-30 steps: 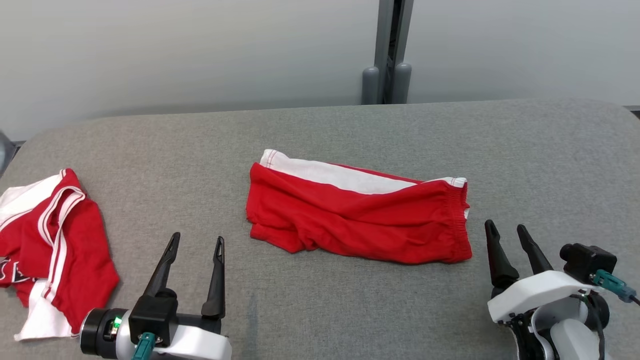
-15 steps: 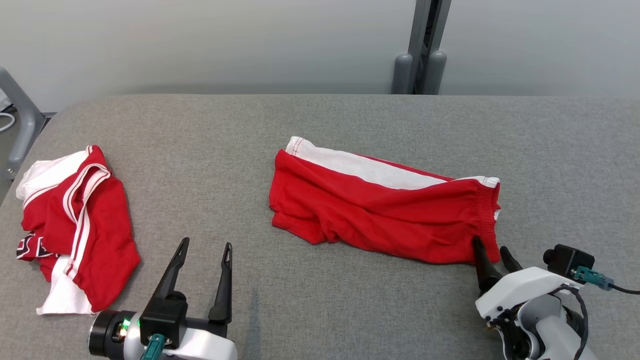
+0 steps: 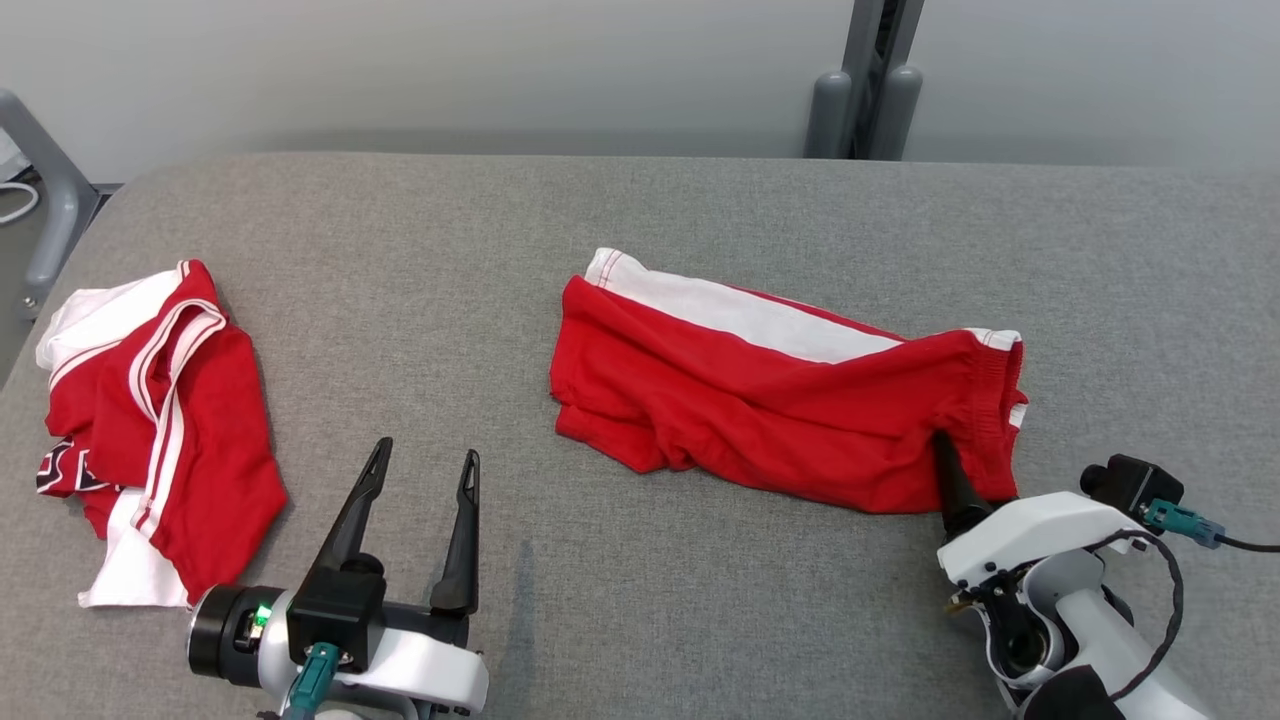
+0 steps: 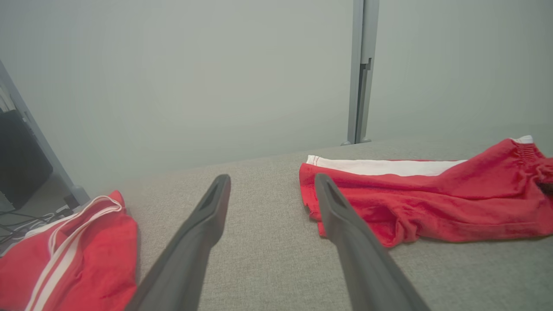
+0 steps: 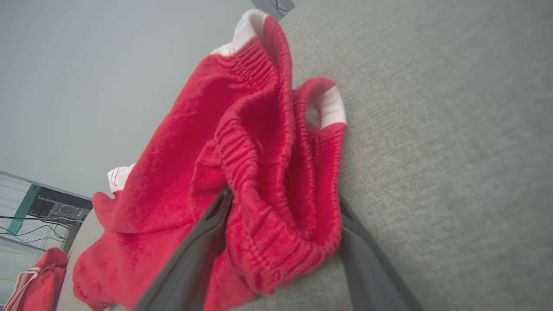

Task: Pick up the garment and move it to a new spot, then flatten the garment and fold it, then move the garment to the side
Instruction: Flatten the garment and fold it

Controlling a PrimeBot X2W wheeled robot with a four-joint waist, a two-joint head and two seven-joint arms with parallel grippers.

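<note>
The garment [image 3: 760, 410] is laid at the middle of the bench [image 3: 700, 600], and its elastic waistband [image 5: 255, 172] is straddled by the right gripper [image 5: 283, 198], whose fingers are spread wide, not yet pinched. All bunched layers should be caught before lifting. The right arm is reached in low from the near right; the left gripper [image 3: 427, 452] is held wide, well apart from the garment.

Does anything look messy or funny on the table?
Yes. The red shorts in the middle of the grey table lie wrinkled, and their stretchy waistband is bunched up between the spread fingers of the right tool. A second red and white garment sits crumpled near the table's left edge.
</note>
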